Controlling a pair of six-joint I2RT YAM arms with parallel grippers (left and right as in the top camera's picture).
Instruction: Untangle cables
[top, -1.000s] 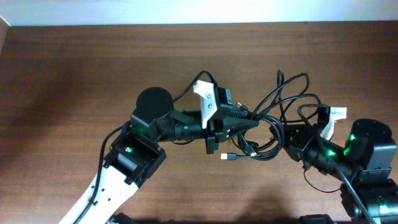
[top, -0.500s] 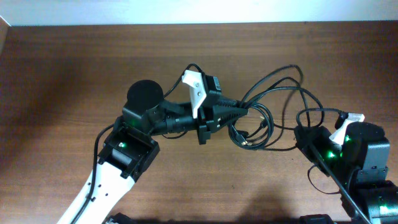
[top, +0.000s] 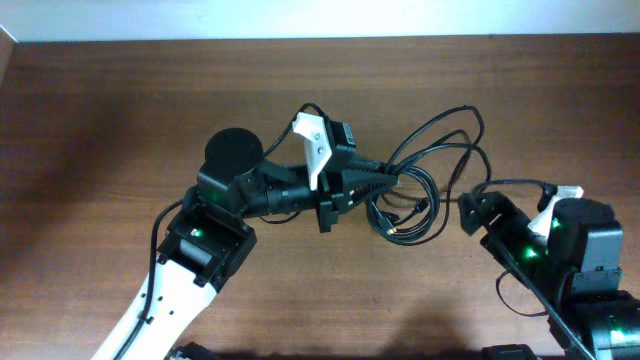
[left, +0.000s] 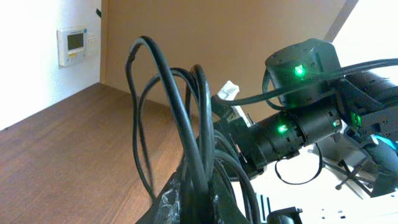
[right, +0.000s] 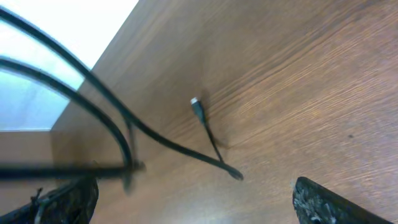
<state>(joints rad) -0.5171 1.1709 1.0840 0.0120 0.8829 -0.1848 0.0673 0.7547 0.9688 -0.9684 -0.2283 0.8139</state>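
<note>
left tool (top: 390, 182): clenched on cables (top: 437, 140)
right tool (top: 470, 212): released, empty
relation: cables lie just left of right tool, strands running toward far right

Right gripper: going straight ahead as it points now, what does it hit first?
Likely the cables: a plug-tipped strand hangs above the table right ahead of the open right gripper. Depth is unclear.

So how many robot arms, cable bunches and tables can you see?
Robot arms: 2, the left arm and the right arm
Cable tangle: 1 bunch, its cords too knotted to count apart
Table: 1
Total: 4
</note>
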